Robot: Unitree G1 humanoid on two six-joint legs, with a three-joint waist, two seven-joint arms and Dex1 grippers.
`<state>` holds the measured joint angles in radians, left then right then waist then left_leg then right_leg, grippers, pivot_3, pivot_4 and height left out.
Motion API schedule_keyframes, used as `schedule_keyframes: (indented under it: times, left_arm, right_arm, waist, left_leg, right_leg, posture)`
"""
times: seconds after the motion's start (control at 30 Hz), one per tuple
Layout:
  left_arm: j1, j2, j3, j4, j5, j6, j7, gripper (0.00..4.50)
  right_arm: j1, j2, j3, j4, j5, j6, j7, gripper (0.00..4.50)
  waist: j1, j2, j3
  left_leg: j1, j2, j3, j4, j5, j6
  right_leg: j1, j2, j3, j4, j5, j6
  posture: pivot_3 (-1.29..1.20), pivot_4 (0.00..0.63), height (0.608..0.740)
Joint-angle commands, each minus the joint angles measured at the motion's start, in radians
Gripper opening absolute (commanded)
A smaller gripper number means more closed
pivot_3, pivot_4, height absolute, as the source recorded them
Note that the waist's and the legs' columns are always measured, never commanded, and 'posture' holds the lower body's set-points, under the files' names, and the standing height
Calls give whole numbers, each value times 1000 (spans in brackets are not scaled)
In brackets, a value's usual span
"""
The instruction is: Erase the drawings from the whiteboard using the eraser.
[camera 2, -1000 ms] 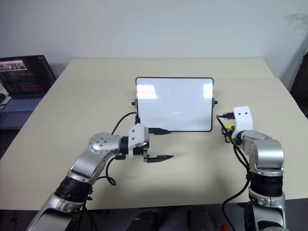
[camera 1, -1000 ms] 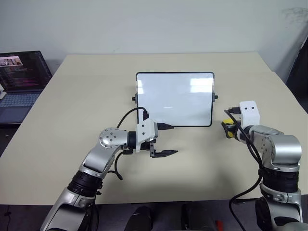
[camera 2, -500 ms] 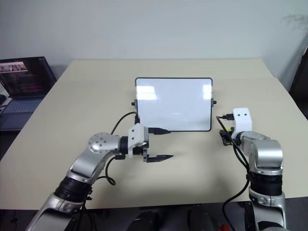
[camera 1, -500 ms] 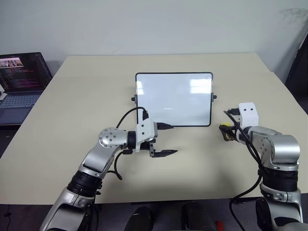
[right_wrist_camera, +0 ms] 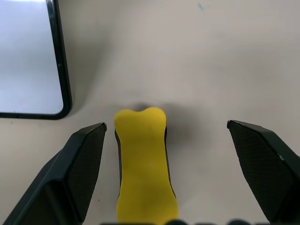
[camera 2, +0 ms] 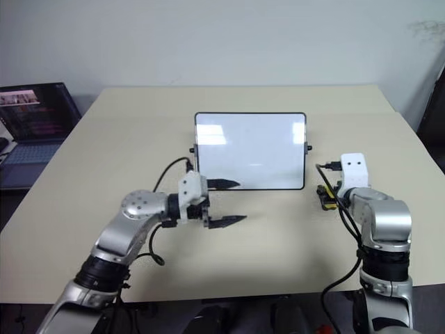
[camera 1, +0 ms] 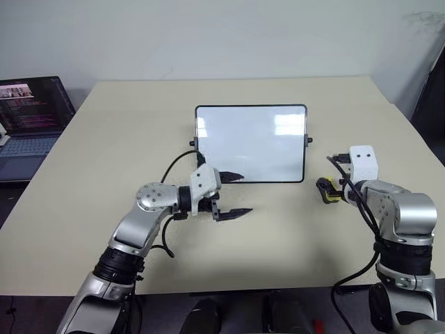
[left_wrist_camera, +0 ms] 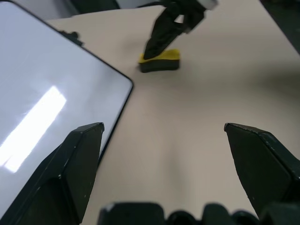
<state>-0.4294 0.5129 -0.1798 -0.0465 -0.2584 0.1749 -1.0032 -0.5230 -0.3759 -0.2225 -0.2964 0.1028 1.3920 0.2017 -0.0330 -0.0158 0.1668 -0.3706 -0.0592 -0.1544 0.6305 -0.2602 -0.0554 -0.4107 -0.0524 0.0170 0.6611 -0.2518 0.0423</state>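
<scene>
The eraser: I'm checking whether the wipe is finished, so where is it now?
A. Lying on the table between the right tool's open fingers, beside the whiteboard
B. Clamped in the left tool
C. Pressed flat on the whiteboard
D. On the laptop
A: the right wrist view shows the eraser lying on the table, untouched between the right tool's spread fingers, beside the whiteboard.

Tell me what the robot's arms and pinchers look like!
Both arms are shiny silver metal with black ribbed sections lower down. Each wrist carries a white boxy block, and black cables loop around it. The left gripper and right gripper have black pointed jaws with a textured inner face.
</scene>
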Motion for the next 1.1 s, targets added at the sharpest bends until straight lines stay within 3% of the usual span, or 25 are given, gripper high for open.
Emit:
schedule_keyframes:
  times: [0.03,0.33,0.63,0.87,1.1]
  left_arm:
    - [23,-9,97,-52,-13,34,115,4500]
    - [155,-123,214,-211,9,131,450,4500]
    - [422,-360,224,-371,195,108,866,4500]
    - [585,-379,179,-431,303,71,944,4500]
    - [610,-380,135,-460,299,70,917,4500]
  right_arm:
    - [-7,-14,-50,-96,-3,-20,-24,4482]
    - [135,22,-151,-217,11,-311,-55,4482]
    - [560,114,-118,-331,-52,-932,-33,4482]
    - [681,172,-134,-272,-45,-1053,-71,4482]
    - [730,175,-118,-313,-36,-1040,-74,4482]
  waist:
    - [0,0,0]
    - [4,0,0]
    - [7,-1,-2]
    - [6,-1,-4]
    - [12,-1,-4]
  left_leg:
    - [0,0,0,0,0,0]
    - [0,0,0,0,0,0]
    - [6,0,1,-1,-1,0]
    - [9,2,4,0,0,0]
    - [8,2,3,0,0,0]
  right_leg:
    - [0,0,0,0,0,0]
    - [1,-1,0,-1,0,1]
    - [6,-1,1,-2,-4,5]
    - [8,-1,3,-1,-4,5]
    - [8,-1,2,-1,-4,5]
  posture:
    - [0,150,740]
    - [0,150,740]
    - [0,150,740]
    - [0,150,740]
    - [0,150,740]
